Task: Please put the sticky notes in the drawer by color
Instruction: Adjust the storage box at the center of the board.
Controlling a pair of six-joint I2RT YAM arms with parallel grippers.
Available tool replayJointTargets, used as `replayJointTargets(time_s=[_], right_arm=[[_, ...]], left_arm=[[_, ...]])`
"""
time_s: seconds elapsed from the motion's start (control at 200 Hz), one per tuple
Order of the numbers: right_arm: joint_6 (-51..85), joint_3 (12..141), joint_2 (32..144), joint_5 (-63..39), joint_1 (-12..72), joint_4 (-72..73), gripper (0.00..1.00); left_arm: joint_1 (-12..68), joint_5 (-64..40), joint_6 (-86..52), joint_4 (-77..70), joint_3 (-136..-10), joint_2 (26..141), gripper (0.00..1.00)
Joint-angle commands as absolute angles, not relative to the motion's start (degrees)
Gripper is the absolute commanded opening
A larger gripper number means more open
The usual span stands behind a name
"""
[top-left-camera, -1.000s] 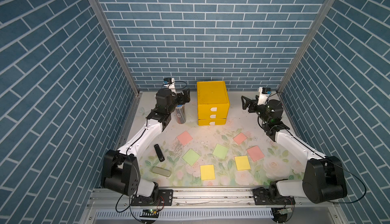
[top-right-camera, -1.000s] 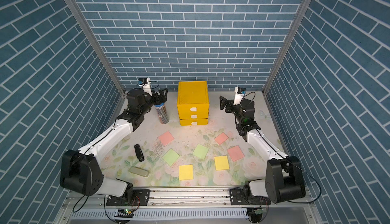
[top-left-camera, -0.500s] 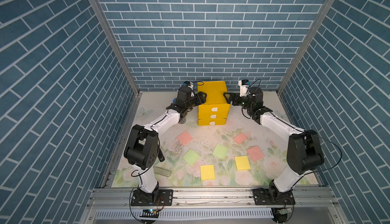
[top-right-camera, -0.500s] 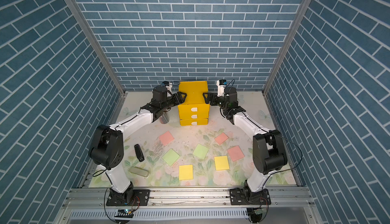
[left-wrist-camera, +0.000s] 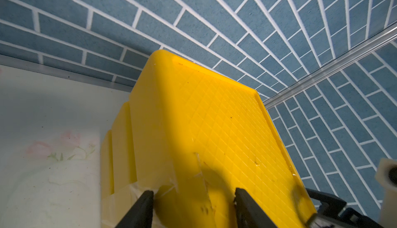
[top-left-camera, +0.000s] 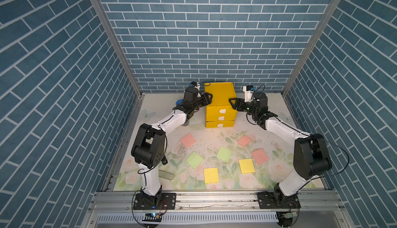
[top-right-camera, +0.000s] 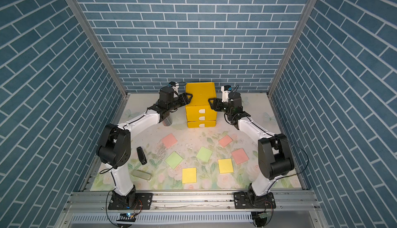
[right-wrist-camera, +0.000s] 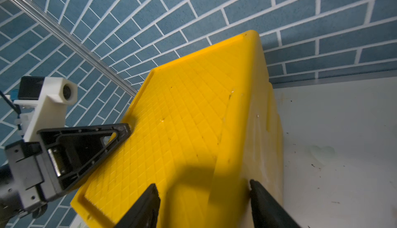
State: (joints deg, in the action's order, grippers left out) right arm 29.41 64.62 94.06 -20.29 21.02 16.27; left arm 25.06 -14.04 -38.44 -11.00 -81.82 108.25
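Drawer cabinet [top-left-camera: 219,96]: back-edge middle of the tabletop [top-left-camera: 272,109]. Left jaws: pinching its top edge. Right jaws: astride the opposite top edge; you cannot tell if they clamp. Sticky notes [top-left-camera: 224,153]: seven, loose toward the front edge. Blue-lidded cylinder [top-left-camera: 178,103]: mostly hidden behind your left arm [top-left-camera: 171,119].

Flanks blocked: left gripper [top-left-camera: 209,98] & right gripper [top-left-camera: 232,103] straddle top side edges of bright yellow plastic 3-drawer cabinet [top-left-camera: 219,94]; clear blue-lidded cylinder [top-right-camera: 167,121] crowds its L side. Open: floral mat [top-left-camera: 214,133] strip btwn drawer fronts & coloured paper squares [top-left-camera: 224,153].
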Motion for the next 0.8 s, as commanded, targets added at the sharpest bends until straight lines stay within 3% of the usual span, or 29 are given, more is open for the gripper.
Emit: replayJointTargets(time_s=[0.0,0.23,0.29,0.425,0.535,0.7,0.795], right_arm=[[30.97,63.5,92.39,-24.07,23.19,16.7,0.65],[31.82,62.8,92.7,-26.84,24.46,19.16,0.62],[31.31,62.73,91.76,-25.3,25.75,18.03,0.62],[28.41,63.42,91.88,-22.85,24.78,14.52,0.65],[30.76,63.13,92.86,-27.15,23.72,16.68,0.65],[31.08,62.01,92.28,-25.6,25.21,17.35,0.66],[36.69,60.65,92.32,-30.7,24.34,23.48,0.64]], left_arm=[[28.1,-17.3,-37.56,-9.96,-84.12,110.18,0.64],[28.31,-15.47,-36.53,-8.55,-84.23,109.93,0.68],[28.3,-16.05,-36.23,-7.6,-85.14,110.8,0.63],[28.3,-15.43,-37.56,-9.31,-82.77,109.08,0.63],[28.43,-14.4,-37.3,-9.37,-81.24,106.95,0.65],[28.31,-13.7,-36.27,-6.81,-83.63,107.81,0.67],[28.31,-13.05,-35.83,-7.21,-82.56,107.29,0.67]])
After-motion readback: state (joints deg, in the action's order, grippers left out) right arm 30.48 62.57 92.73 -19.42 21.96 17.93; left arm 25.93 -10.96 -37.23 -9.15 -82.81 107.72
